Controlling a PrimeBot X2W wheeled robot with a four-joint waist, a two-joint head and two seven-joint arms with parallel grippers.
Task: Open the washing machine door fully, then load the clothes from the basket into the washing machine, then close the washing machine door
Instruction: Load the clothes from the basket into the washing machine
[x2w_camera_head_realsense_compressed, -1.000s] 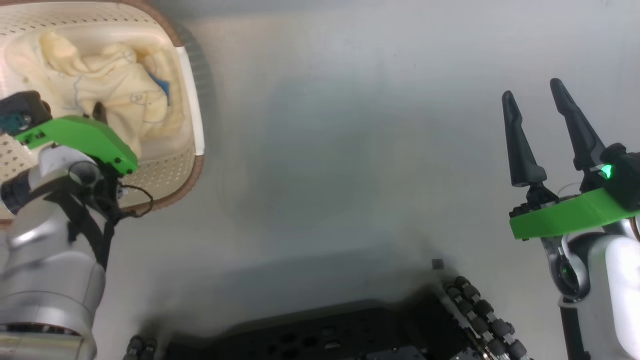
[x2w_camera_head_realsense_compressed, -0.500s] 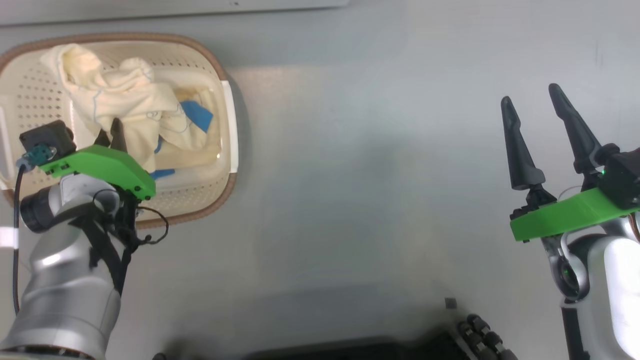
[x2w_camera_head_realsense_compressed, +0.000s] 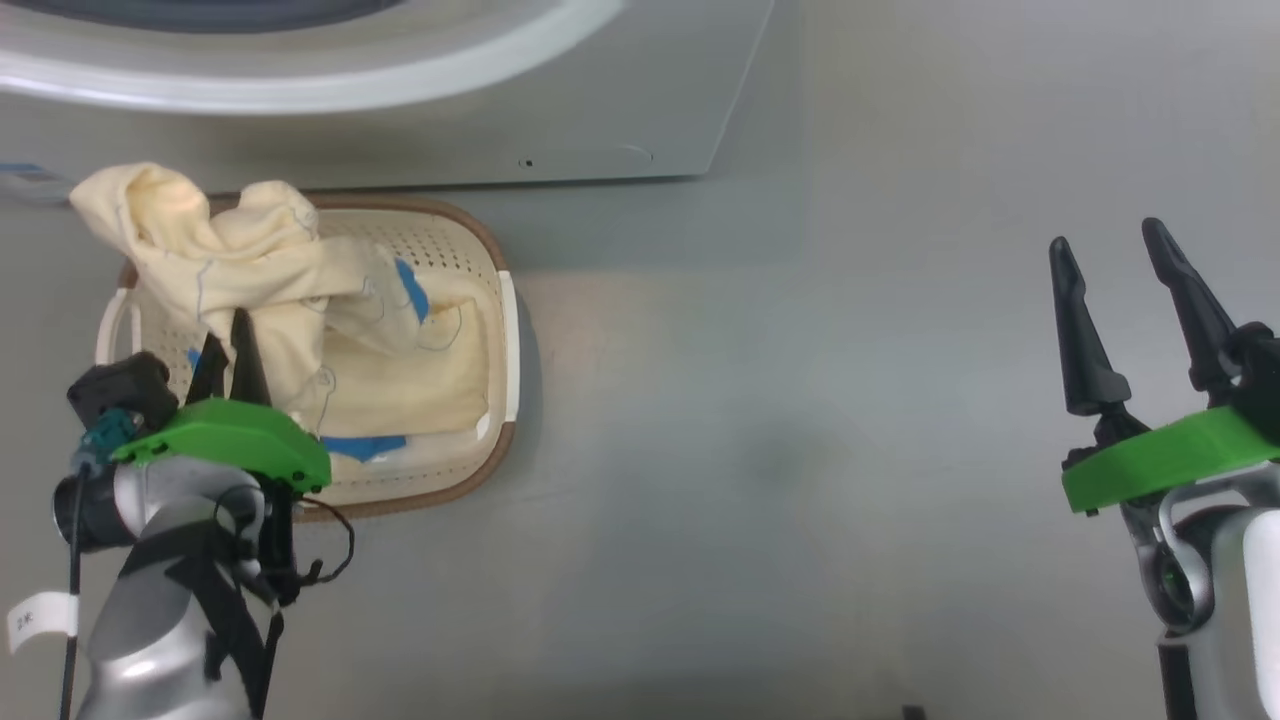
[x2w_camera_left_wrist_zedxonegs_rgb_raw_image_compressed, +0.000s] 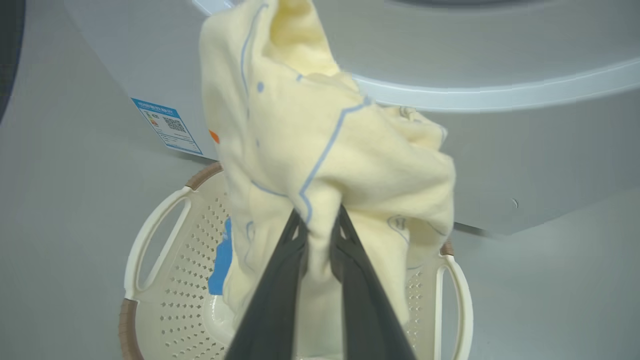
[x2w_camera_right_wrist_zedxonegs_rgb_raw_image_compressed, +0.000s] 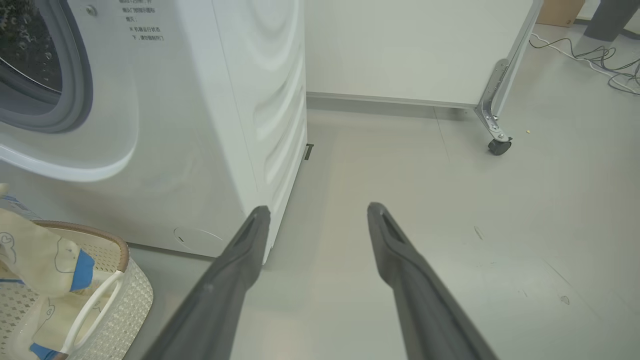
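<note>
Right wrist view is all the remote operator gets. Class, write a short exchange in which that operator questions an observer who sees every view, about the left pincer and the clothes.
Operator: I can see clothes in the basket. Is the left pincer holding any?
Observer: Yes. The left wrist view shows it shut on a fold of the clothes.
Operator: Is that bundle clear of the basket?
Observer: Not wholly. In the head view its top stands above the far rim, while its lower part drapes down inside.
</note>
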